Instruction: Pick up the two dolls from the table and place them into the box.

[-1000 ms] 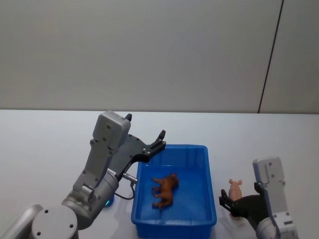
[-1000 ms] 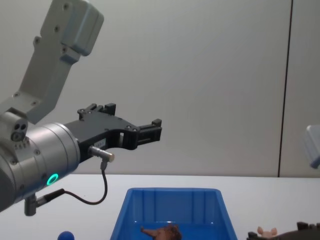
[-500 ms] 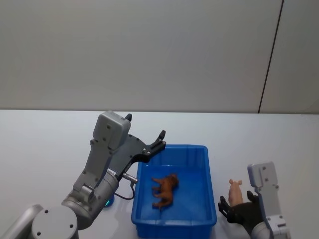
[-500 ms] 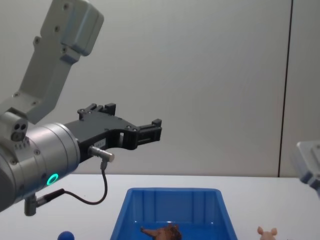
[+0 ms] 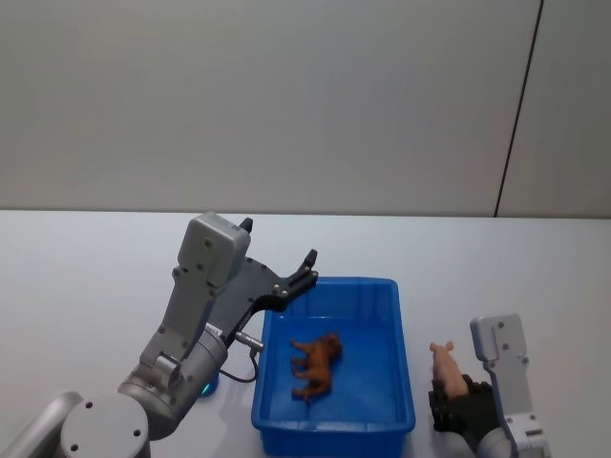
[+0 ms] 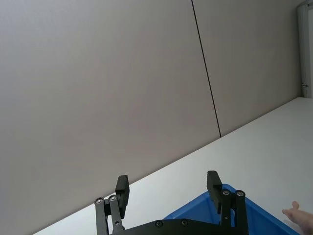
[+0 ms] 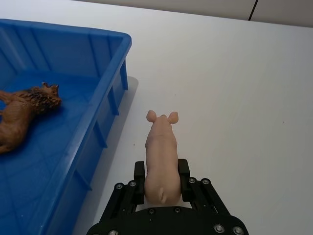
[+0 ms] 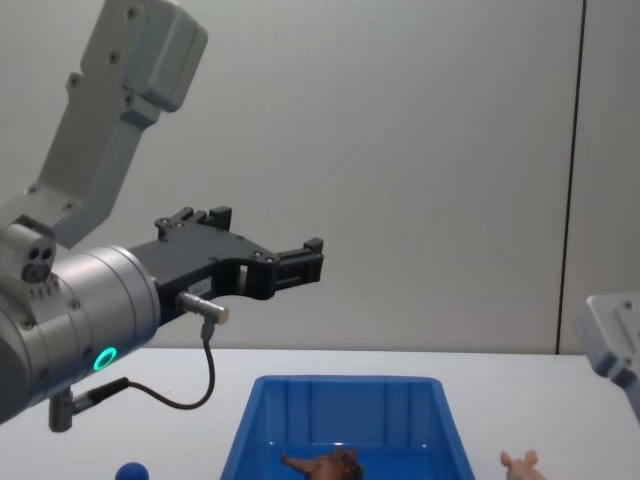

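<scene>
Gripping the pink doll (image 7: 160, 147) by its hindquarters, the right gripper (image 7: 161, 170) sits just beside the right wall of the box (image 5: 353, 282), its fingers (image 7: 140, 170) pressed against both of the doll's flanks, low over the white bench (image 5: 95, 277). The brown doll (image 5: 318, 364) lies on its side inside the box. The left gripper (image 6: 167, 190) hangs above the box's far left corner, fingers spread wide and grasping nothing.

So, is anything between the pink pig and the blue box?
Only the box wall facing it: the pink pig, held by the right gripper, must clear the rim. The left gripper hangs open above the box's far left corner.
</scene>
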You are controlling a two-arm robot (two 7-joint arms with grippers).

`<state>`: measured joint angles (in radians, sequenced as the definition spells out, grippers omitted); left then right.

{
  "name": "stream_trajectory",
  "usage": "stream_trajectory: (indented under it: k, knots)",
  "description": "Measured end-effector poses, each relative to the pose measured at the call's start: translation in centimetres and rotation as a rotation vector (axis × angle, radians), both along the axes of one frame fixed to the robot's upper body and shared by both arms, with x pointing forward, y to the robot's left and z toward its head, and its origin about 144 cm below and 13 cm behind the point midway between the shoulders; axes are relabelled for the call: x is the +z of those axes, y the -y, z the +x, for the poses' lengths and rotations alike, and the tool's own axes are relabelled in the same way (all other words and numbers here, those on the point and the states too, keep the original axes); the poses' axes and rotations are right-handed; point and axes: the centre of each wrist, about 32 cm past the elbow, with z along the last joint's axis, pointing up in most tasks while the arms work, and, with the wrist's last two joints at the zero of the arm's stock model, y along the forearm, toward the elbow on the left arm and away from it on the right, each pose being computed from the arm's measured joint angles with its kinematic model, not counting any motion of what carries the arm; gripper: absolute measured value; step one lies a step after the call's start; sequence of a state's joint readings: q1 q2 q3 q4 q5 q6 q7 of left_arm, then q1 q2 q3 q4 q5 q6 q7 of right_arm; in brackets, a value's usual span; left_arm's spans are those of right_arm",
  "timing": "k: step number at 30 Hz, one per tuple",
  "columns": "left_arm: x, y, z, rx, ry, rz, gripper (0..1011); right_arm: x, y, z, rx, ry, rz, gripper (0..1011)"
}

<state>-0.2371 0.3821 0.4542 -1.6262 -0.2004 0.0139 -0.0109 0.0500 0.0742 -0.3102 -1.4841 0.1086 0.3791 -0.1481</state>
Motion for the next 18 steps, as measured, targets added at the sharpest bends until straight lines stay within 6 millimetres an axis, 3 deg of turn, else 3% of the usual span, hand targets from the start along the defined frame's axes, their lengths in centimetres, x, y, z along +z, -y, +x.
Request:
stream_trajectory:
  k: [18]
  knots:
    - [0.0, 0.0, 0.0, 0.000, 0.000, 0.000, 1002, 2.2, -0.3, -0.4, 0.032, 0.174, -0.001, 382]
